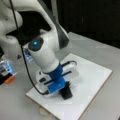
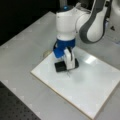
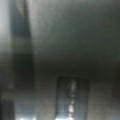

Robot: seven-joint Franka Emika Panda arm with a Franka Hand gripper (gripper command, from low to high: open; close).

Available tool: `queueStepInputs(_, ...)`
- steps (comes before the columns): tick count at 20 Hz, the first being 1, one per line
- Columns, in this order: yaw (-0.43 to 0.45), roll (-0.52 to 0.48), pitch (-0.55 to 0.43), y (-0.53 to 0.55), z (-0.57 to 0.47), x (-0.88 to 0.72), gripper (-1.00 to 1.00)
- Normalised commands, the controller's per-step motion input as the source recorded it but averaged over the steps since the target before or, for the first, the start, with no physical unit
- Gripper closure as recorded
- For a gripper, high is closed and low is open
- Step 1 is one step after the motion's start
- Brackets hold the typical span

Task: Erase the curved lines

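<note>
The arm is bent low over the white board (image 1: 90, 80), which lies flat on the grey counter (image 1: 100, 45). Its hand (image 1: 65, 90) points straight down and presses a dark block, by the look of it an eraser (image 1: 66, 93), onto the board near the board's edge at a front view's left. In a front view the same hand (image 2: 67, 65) appears closed around the eraser (image 2: 61, 67), the white fingers (image 2: 69, 59) clamping it from either side, with the eraser touching the board (image 2: 95, 82).

A tiny dark squiggle shows just beside the eraser, toward a front view's bottom; I take it for the curve lines (image 2: 68, 73), or what is left of them. In a front view the faint mark of the curve lines (image 1: 73, 85) sits right against the block.

So the wiping step seems to be in hand, with the stroke not fully gone. I'd judge the next move calls for steady downward pressure and a short pass over that mark. The wrist view shows a dim grey blur with a dark rectangular shape near the bottom.
</note>
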Motion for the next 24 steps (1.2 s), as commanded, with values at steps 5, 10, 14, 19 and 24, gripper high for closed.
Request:
queueStepInputs(5, -0.115, 0.145, -0.016, 0.13, -0.60, 0.47, 1.00)
queueStepInputs(10, -0.162, 0.155, -0.032, 0.17, -0.70, 0.63, 1.00)
queueStepInputs(14, -0.199, 0.152, -0.038, 0.16, -0.78, 0.70, 1.00)
queueStepInputs(19, -0.217, 0.159, -0.020, 0.17, -0.84, 0.73, 1.00)
queueStepInputs(24, -0.238, 0.174, -0.022, 0.26, -0.89, 0.77, 1.00)
